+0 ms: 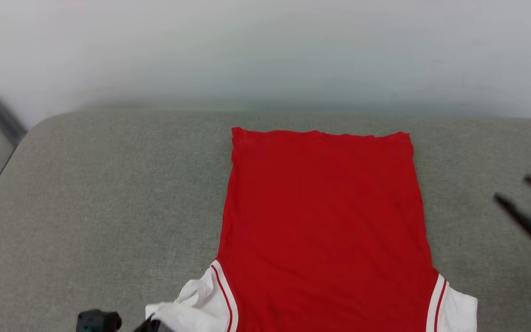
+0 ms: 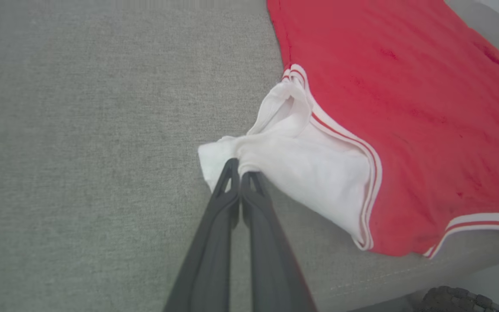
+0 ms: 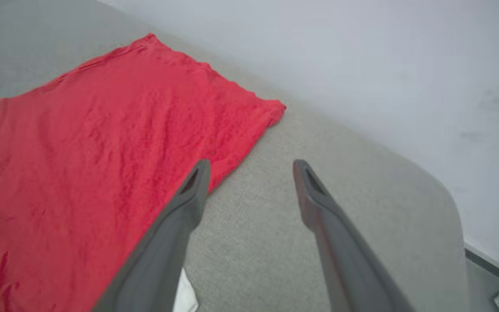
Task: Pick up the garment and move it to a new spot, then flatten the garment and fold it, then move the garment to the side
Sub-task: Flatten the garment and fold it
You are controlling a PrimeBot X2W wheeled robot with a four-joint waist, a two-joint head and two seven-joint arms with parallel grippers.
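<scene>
The garment [image 1: 325, 221] lies lengthwise, hem [image 1: 321, 135] toward wall [image 1: 265, 55]; left gripper [image 2: 241, 169] pinches its white sleeve [image 2: 306, 156], right gripper [image 3: 251, 164] spread

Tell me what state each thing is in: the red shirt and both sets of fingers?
garment, spread flat on the grey cushion, plain red side up.
white sleeve, bunched and pinched at its edge.
left gripper, fingers shut on the white sleeve.
right gripper, fingers open, holding nothing.
</scene>
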